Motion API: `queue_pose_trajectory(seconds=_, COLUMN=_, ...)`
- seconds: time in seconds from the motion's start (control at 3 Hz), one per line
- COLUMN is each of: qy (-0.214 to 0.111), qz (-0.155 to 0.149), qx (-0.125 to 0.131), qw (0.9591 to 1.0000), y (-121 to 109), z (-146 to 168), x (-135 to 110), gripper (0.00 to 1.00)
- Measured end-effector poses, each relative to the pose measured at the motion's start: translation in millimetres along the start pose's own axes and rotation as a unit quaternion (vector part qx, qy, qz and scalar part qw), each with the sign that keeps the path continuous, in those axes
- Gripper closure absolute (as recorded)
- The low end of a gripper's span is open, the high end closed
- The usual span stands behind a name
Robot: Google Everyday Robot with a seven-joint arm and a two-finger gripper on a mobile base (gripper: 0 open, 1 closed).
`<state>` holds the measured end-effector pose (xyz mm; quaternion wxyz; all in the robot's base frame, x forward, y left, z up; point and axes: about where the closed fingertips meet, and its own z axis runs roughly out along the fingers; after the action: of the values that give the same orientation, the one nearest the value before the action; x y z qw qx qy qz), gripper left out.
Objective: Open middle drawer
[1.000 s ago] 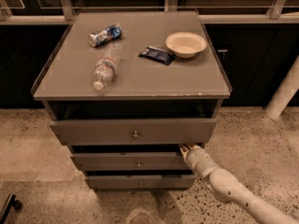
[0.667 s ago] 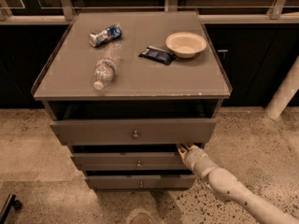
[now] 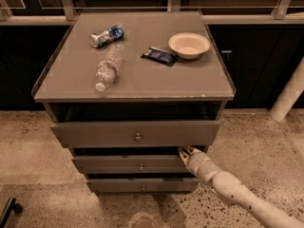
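Note:
The middle drawer (image 3: pixel 128 164) is a grey-brown shallow drawer with a small round metal knob (image 3: pixel 140 166), second of three in the cabinet. It stands out a little from the cabinet. My gripper (image 3: pixel 184 150) comes in from the lower right on a white arm and sits at the top right edge of the middle drawer's front, in the dark gap under the top drawer (image 3: pixel 136 133), which is also pulled out.
The cabinet top (image 3: pixel 190 84) holds a plastic water bottle (image 3: pixel 106 68), a crushed can (image 3: pixel 107 35), a dark snack packet (image 3: pixel 159 55) and a tan bowl (image 3: pixel 189 44). The bottom drawer (image 3: pixel 142 185) is below. A white pole (image 3: pixel 289 97) stands at the right on speckled floor.
The view and the gripper stay almost the same; the gripper remains at the right end of the middle drawer's top edge.

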<state>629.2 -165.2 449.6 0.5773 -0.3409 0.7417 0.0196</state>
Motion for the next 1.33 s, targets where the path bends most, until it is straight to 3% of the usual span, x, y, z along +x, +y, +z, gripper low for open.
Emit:
queue_pose_trajectory(seconds=0.67, qy=0.023, qz=-0.021, qx=-0.015, qw=0.9994, y=0, z=1, x=5, gripper=1.00)
queue_pose_trajectory(seconds=1.0, qy=0.050, qz=-0.022, qx=-0.043, qw=0.9976, y=0, z=0, x=1, gripper=1.00)
queue_pose_trajectory(seconds=1.33, qy=0.084, qz=0.003, qx=-0.080, qw=0.9932, y=-1, z=-10, x=-2, gripper=1.00)
